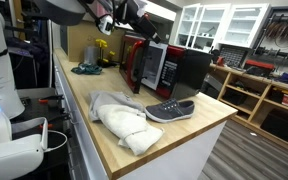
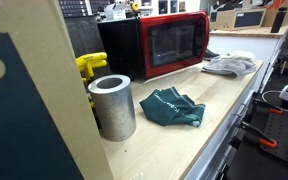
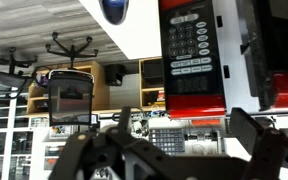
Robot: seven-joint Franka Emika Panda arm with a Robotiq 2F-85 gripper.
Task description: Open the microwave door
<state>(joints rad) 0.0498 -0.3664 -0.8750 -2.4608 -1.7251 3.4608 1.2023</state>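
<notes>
The red-fronted microwave (image 1: 174, 68) stands on the wooden counter and shows in both exterior views (image 2: 124, 45). Its door (image 2: 174, 42), red-framed with a dark glass window, looks swung out from the front; it also shows in an exterior view (image 1: 149, 68). In the wrist view, which is upside down, the control panel (image 3: 192, 45) with pale buttons fills the upper middle. My gripper (image 3: 174, 150) is open and empty, its fingers spread wide, apart from the panel. In an exterior view the gripper (image 1: 124, 15) hangs above the microwave's far end.
On the counter (image 1: 84, 110) lie a grey shoe (image 1: 170, 110), a white cloth (image 1: 119, 118), a teal cloth (image 2: 172, 108) and a yellow object (image 2: 89, 65). A metal cylinder (image 2: 112, 105) stands near one camera. Shelves (image 1: 259, 95) stand beyond the counter end.
</notes>
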